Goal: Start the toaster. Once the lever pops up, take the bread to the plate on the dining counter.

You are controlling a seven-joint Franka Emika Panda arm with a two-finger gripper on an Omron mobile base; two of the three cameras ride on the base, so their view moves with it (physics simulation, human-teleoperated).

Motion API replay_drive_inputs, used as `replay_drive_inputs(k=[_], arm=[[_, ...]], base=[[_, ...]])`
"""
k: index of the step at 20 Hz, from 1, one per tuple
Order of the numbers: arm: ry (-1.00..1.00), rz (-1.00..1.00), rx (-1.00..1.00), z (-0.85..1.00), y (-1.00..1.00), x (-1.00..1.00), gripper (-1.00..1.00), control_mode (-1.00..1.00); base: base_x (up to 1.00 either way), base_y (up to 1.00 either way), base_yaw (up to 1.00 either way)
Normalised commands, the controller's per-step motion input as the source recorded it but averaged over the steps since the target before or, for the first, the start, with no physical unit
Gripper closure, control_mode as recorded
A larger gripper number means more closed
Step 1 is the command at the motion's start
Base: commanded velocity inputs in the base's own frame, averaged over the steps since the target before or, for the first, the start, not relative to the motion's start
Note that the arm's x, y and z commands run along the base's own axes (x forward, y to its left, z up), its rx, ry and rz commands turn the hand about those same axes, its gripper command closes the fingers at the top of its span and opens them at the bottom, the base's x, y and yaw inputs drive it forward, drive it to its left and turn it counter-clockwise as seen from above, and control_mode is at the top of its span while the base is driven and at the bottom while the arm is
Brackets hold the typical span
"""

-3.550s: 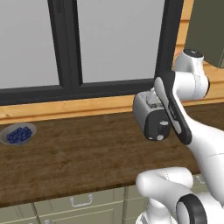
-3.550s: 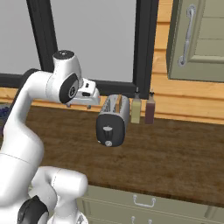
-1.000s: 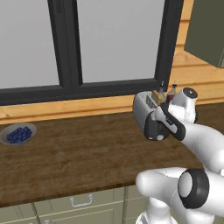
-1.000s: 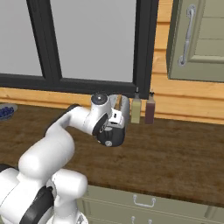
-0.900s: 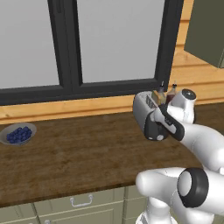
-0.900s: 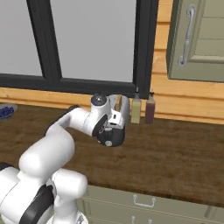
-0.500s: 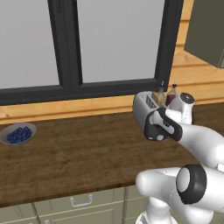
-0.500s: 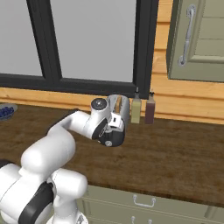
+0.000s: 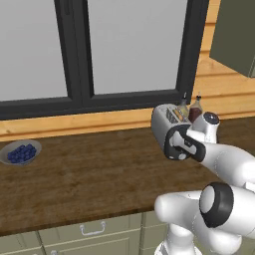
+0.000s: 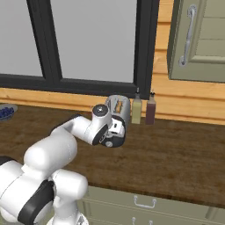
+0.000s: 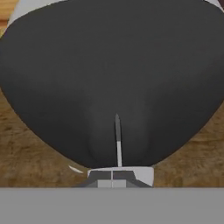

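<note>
The silver toaster (image 9: 163, 117) (image 10: 121, 104) stands at the back of the wood counter, its black end panel (image 11: 112, 78) facing me. A tan edge of the bread (image 9: 177, 115) (image 10: 118, 107) shows in a top slot. My gripper (image 9: 175, 145) (image 10: 115, 132) (image 11: 112, 177) is shut and pressed up against the lower part of that panel. In the hand view a thin pale slot runs down the panel to a light tab, the lever (image 11: 131, 171), right at my fingertips. The plate and the dining counter are out of view.
Two bottles (image 9: 195, 107) (image 10: 150, 109) stand just behind the toaster by the wall. A grey bowl of blueberries (image 9: 20, 152) (image 10: 4, 112) sits far left on the counter. Beige drawers (image 10: 145, 202) run under the counter; a cabinet door (image 10: 197, 39) hangs at the upper right.
The arm has swung down from above the toaster to its black end panel. Over the last second the hand has only crept slightly along the panel, fingers staying shut.
</note>
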Motion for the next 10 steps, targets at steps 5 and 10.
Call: replay_drive_inputs(k=[5,10], arm=[[0.00,0.00,0.00,-0.26,0.00,-0.02,1.00,-1.00],[0.00,0.00,0.00,-0.45,0.00,-0.02,1.00,-1.00]], base=[[0.00,0.00,0.00],[0.00,0.00,0.00]])
